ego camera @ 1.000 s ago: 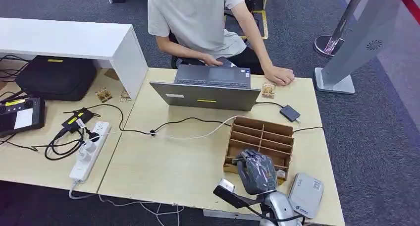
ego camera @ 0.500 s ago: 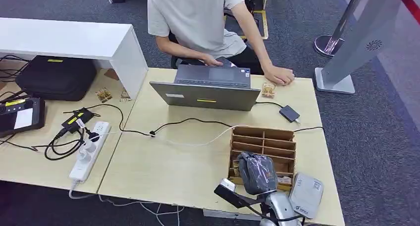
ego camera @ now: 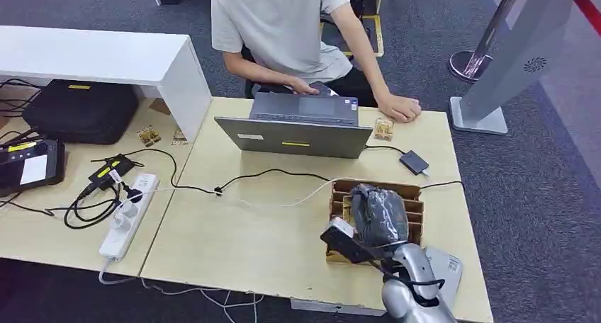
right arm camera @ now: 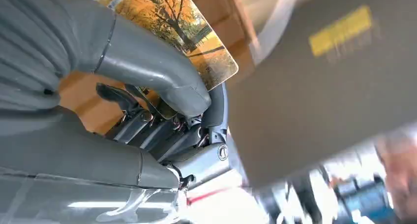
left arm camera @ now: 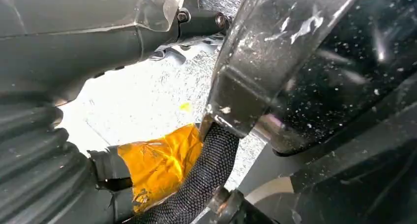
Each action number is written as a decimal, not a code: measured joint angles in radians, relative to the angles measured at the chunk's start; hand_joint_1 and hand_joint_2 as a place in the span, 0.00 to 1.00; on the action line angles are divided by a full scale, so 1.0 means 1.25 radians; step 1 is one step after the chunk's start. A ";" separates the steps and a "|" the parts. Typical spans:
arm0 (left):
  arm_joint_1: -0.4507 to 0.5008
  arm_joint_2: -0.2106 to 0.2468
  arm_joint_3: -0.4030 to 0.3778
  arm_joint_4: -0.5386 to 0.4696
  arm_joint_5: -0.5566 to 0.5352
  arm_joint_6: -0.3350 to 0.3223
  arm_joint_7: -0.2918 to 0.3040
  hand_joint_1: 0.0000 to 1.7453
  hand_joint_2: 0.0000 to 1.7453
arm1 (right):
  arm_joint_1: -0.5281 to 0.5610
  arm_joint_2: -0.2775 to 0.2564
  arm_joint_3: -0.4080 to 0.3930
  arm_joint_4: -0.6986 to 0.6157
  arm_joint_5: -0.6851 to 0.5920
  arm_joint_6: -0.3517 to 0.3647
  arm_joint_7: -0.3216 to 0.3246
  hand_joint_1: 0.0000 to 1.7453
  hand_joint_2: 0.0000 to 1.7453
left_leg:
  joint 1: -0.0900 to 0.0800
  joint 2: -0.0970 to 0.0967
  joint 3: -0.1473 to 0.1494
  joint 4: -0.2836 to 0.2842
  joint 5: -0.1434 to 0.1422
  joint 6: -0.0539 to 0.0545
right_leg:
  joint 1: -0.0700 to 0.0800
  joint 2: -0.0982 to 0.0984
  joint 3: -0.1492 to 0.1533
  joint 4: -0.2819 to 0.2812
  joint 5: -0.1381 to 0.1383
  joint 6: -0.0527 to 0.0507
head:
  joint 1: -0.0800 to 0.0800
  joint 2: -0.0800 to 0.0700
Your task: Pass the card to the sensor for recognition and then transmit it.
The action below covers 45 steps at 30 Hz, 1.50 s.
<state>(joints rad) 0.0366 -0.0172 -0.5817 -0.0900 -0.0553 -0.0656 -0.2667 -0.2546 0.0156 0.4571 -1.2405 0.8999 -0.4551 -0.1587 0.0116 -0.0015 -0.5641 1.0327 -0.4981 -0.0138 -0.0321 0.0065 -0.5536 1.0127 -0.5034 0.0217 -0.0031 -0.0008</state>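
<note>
My right hand [ego camera: 380, 214], wrapped in clear film, hovers over the brown cardboard organizer [ego camera: 340, 190] on the wooden table. In the right wrist view its thumb [right arm camera: 162, 71] pinches a card [right arm camera: 196, 32] printed with orange autumn trees against the dark fingers. Cardboard lies right behind the card. A flat grey-white card reader [ego camera: 441, 275] lies at the table's near right corner, just right of my forearm. My left hand [left arm camera: 59, 42] is seen mostly as grey covers beside dark body parts, its fingers partly hidden.
A person sits behind an open grey laptop [ego camera: 298, 128], one hand resting on the table's far edge. A small black box [ego camera: 414, 161] with cables lies beyond the organizer. A white power strip [ego camera: 127, 213], cables and a black bag [ego camera: 78, 110] sit to the left.
My right hand has moved away from me, from the organizer's near edge to above its middle, with the card in its fingers. The organizer shifted slightly.
</note>
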 joint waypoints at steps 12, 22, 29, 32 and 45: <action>-0.004 0.003 0.000 -0.004 -0.010 -0.012 0.011 0.00 1.00 | -0.156 -0.016 -0.030 -0.048 -0.011 0.052 0.032 1.00 1.00 | 0.000 0.000 0.000 0.000 0.000 0.000 | 0.000 0.000 0.000 0.000 0.000 0.000 | 0.000 0.000; -0.008 0.012 -0.002 -0.018 -0.028 -0.031 0.026 0.00 1.00 | -0.391 -0.029 -0.031 0.088 0.108 0.062 0.139 1.00 1.00 | 0.000 0.000 0.000 0.000 0.002 0.001 | 0.000 0.000 0.000 0.001 0.001 0.000 | 0.000 0.000; -0.010 0.015 -0.012 -0.029 -0.037 -0.038 0.034 0.00 1.00 | -0.533 -0.025 -0.002 0.282 0.298 0.007 0.223 1.00 1.00 | 0.000 0.000 0.000 0.000 0.002 0.001 | 0.000 0.000 0.000 0.001 0.001 0.000 | 0.000 0.000; -0.012 0.015 -0.013 -0.032 -0.037 -0.039 0.039 0.00 1.00 | -0.560 -0.017 0.016 0.342 0.330 0.008 0.237 1.00 1.00 | 0.000 0.000 0.000 0.000 0.001 0.001 | 0.000 0.000 0.000 0.001 0.001 0.000 | 0.000 0.000; -0.013 0.012 -0.014 -0.035 -0.040 -0.023 0.053 0.00 1.00 | -0.577 0.009 0.048 0.422 0.362 0.006 0.241 0.00 1.00 | 0.000 0.000 -0.001 0.000 0.001 0.001 | 0.000 0.000 -0.001 0.001 0.001 0.000 | 0.000 0.000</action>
<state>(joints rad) 0.0198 -0.0023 -0.5997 -0.1335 -0.1053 -0.0942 -0.1999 -0.9758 0.0275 0.5173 -0.7126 1.3523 -0.4475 0.1423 0.0118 -0.0020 -0.5651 1.0333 -0.4963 -0.0131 -0.0319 0.0064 -0.5550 1.0136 -0.5021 0.0221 -0.0034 -0.0008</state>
